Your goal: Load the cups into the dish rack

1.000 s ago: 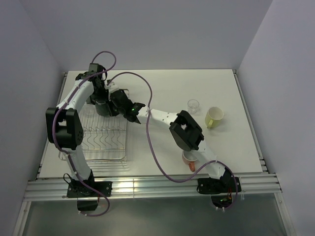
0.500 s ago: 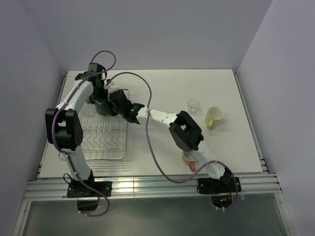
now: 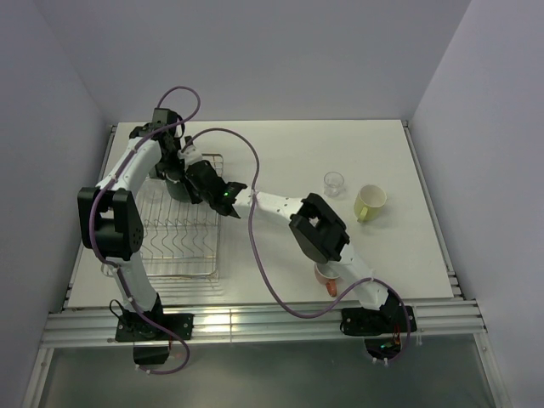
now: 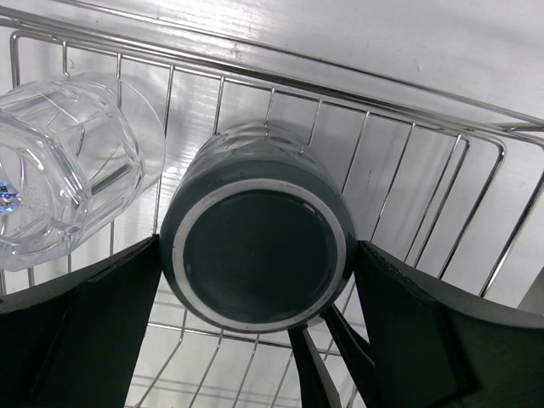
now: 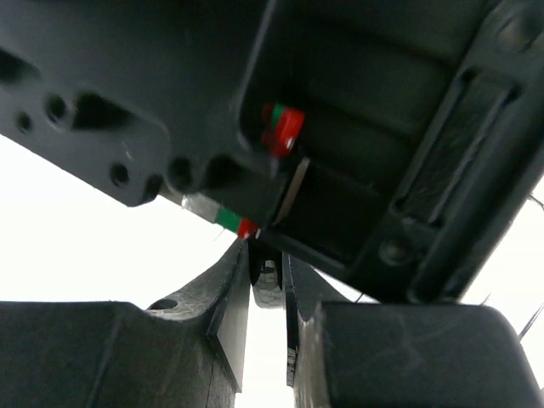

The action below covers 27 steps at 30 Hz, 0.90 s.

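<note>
Two claws meet at the far end of the dish rack (image 3: 183, 246). Left claw (image 4: 257, 255): wide open, fingers on both sides of the black mug (image 4: 253, 212), whose base faces the wrist camera and whose long axis points down at the rack's wires. A glass tumbler (image 4: 59, 170) lies just beside it in the rack, with open wire on the mug's other side. Right claw (image 5: 269, 272): fingers nearly together; whether it grips anything, cannot tell. Well apart, right of the rack: clear tumbler (image 3: 334, 182), yellow-green cup (image 3: 370, 202), orange mug (image 3: 327, 276).
</note>
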### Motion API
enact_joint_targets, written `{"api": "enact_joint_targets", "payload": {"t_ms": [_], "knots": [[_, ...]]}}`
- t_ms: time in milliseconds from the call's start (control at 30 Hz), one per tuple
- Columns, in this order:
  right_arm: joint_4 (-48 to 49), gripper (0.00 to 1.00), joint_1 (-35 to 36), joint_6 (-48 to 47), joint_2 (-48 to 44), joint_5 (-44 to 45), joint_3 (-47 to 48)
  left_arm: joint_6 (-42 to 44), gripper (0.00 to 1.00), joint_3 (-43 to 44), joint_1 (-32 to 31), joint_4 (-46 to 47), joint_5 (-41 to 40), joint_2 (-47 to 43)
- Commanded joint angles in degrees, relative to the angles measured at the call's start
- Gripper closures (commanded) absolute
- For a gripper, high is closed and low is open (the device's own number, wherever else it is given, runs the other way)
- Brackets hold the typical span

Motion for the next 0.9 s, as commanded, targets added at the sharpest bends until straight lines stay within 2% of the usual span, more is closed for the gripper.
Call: {"api": "enact_joint_targets", "payload": {"t_ms": [0,233,467,633,867], "knots": [[-2.19,0.89,-0.44,-0.34,2.97,2.70,-0.34,-0.55,0.01,4.39,-1.06,-1.21,2.61,-5.66],[-3.07,0.87,-0.44,0.09,3.59,2.53,1.07,-0.38,0.01,5.71,-0.97,-1.91,2.08,-5.83],[-3.07,0.69,-0.09,0.62,3.50,2.18,1.68,-0.64,0.01,6.59,-0.97,-2.26,1.20,-6.98],[-3.42,0.66,0.26,1.33,4.20,1.73,3.17,-1.26,0.01,7.47,-0.97,-2.44,0.06,-8.21],[-3.51,0.56,0.44,2.47,5.08,1.38,4.58,-1.78,0.01,8.26,-0.44,-2.79,-1.08,-8.74]]}}
